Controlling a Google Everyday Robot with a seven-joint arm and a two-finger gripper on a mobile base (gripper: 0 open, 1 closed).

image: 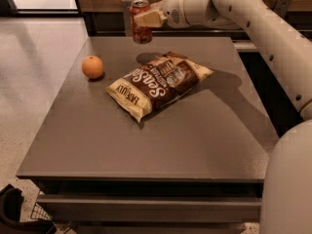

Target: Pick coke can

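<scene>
The coke can (pixel 141 32), red-orange with a silver top rim, hangs upright in the air above the far edge of the table (pixel 146 150). My gripper (pixel 146 19) is shut on the coke can, with a cream finger (pixel 150 18) across its upper part. The arm reaches in from the right. The can's shadow falls on the table just behind the chip bag.
A brown-and-yellow chip bag (pixel 158 82) lies in the middle of the table. A round orange (pixel 92 67) sits at the left. A dark wooden wall runs behind the table. Pale floor lies to the left. A dark object sits at the bottom left corner.
</scene>
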